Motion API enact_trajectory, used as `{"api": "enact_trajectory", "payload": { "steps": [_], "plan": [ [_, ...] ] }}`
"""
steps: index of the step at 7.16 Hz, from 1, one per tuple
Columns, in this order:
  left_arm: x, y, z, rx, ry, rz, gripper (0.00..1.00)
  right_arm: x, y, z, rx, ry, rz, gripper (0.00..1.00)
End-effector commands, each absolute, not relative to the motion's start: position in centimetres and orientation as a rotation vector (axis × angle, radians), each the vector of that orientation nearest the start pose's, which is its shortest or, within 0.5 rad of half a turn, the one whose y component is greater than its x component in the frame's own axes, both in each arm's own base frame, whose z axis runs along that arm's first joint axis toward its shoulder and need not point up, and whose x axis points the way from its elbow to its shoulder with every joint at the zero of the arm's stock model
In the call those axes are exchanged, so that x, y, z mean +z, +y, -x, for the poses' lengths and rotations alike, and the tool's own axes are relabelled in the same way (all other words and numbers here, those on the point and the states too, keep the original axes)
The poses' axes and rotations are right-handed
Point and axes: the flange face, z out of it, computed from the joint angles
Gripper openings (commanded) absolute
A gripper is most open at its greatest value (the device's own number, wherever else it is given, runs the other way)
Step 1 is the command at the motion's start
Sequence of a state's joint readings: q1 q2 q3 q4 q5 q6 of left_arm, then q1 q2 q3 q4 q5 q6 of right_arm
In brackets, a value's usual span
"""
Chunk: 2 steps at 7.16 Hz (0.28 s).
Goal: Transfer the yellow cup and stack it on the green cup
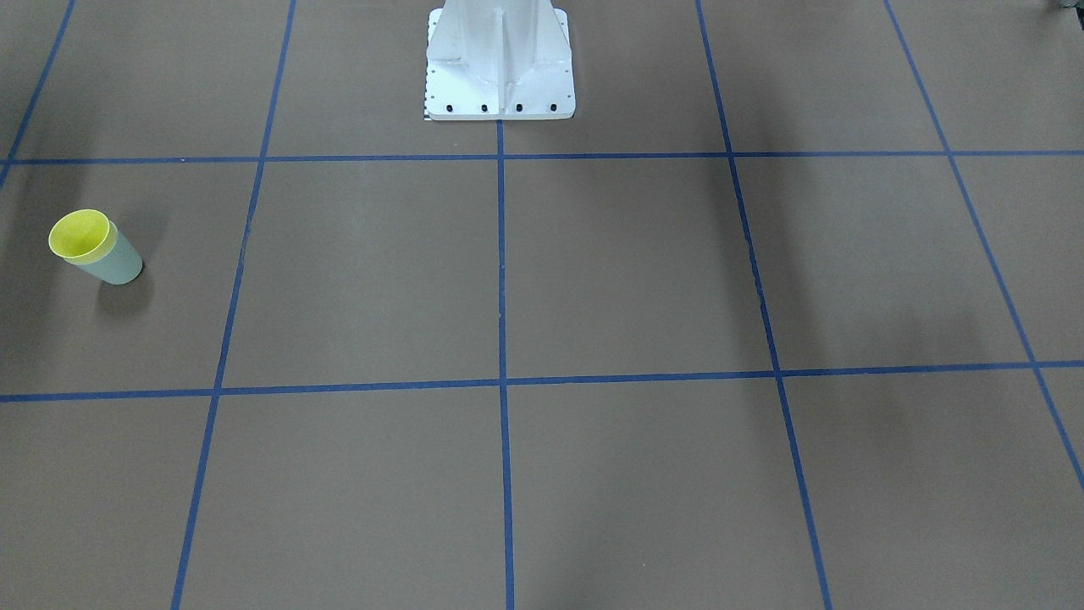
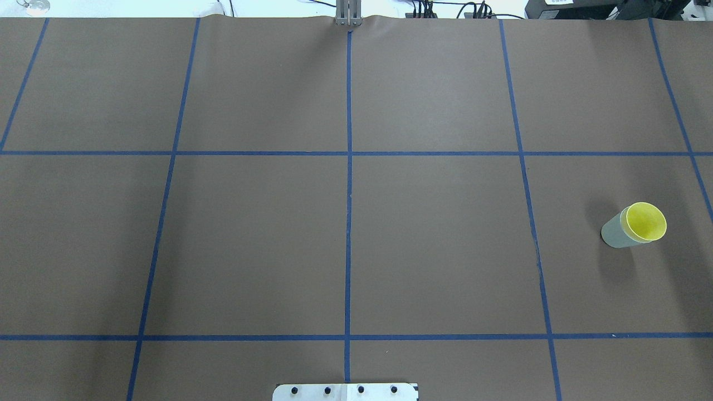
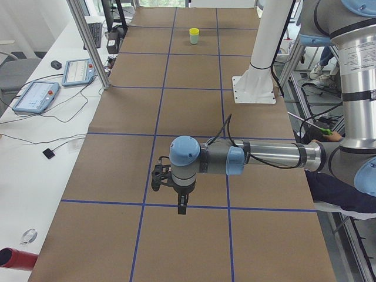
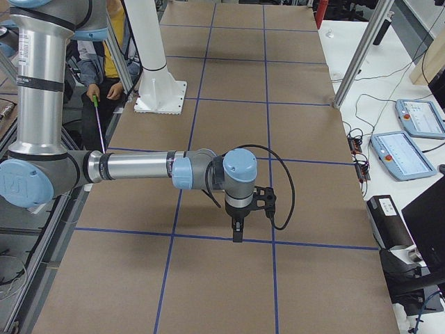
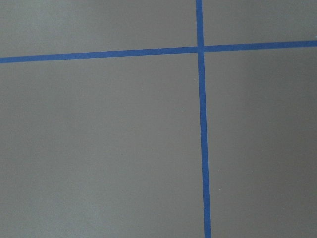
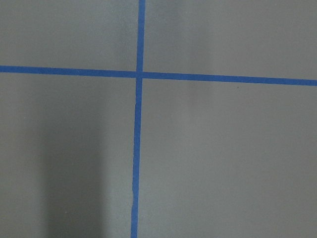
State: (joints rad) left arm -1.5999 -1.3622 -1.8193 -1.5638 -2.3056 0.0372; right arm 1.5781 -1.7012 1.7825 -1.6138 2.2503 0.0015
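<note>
The yellow cup (image 1: 79, 235) sits nested inside the green cup (image 1: 118, 263), upright on the brown table at the robot's right. In the overhead view the yellow cup (image 2: 646, 221) shows its rim and inside above the green cup (image 2: 614, 233). The stack also shows far off in the exterior left view (image 3: 194, 35). My left gripper (image 3: 183, 207) hangs over the table's left end, far from the cups. My right gripper (image 4: 237, 233) hangs over the right end. Both show only in side views, so I cannot tell whether they are open or shut. The wrist views show only bare table and tape.
Blue tape lines grid the table. The white robot base (image 1: 500, 68) stands at the middle of the robot's edge. A side bench carries tablets (image 3: 35, 97) and cables. Aluminium posts (image 3: 88, 47) stand at the far table edge. A seated person (image 4: 104, 62) is beside the robot.
</note>
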Motion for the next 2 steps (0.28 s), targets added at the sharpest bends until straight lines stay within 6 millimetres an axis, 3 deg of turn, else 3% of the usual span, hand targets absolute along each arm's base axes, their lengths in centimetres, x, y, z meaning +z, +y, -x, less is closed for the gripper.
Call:
{"api": "enact_trajectory", "payload": {
  "steps": [1,2],
  "plan": [
    [63.34,-40.45,7.77,0.022,0.733,-0.055,1.0,62.56,-43.78,-7.34,-0.006,-0.679,-0.038,1.0],
    [63.42,-40.45,7.77,0.022,0.733,-0.054,1.0,62.56,-43.77,-7.41,-0.004,-0.679,-0.039,1.0]
  ]
}}
